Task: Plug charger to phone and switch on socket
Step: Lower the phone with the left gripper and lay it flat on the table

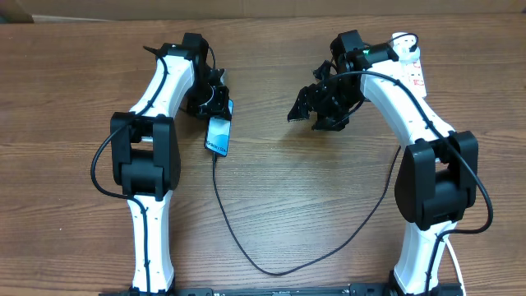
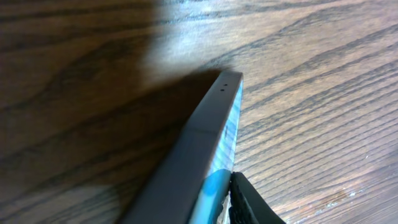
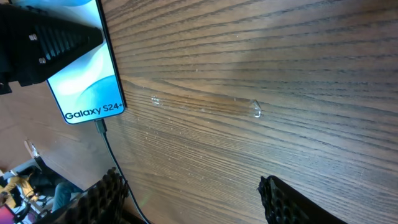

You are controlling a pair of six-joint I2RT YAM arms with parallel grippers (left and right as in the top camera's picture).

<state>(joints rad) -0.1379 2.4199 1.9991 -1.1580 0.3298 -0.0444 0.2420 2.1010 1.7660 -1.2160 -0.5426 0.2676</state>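
Overall, a brown wood-grain table (image 1: 279,197) fills nearly every view. A pale strip runs along its far edge in the overhead view, and some blurred clutter shows past its edge in the right wrist view. A few small shiny specks lie on the bare wood near the phone.

The two white-and-black arms reach in from the near edge. The socket (image 1: 411,66) lies at the far right, partly hidden behind the right arm, and its switches are too small to read.

The right gripper (image 1: 308,111) hovers over bare wood, well apart from the phone. Its fingers (image 3: 106,199) are spread wide with nothing between them.

The left gripper (image 1: 218,111) is clamped on the far end of the phone (image 1: 219,136). One pad (image 2: 249,199) presses on the glowing screen side, and the phone's far end is tilted up off the wood over its own shadow.

The charger (image 1: 271,270) loops along the table from the right side, and its connector (image 3: 101,126) sits in the phone's near short end, just below the dark "Galaxy S24+" text.
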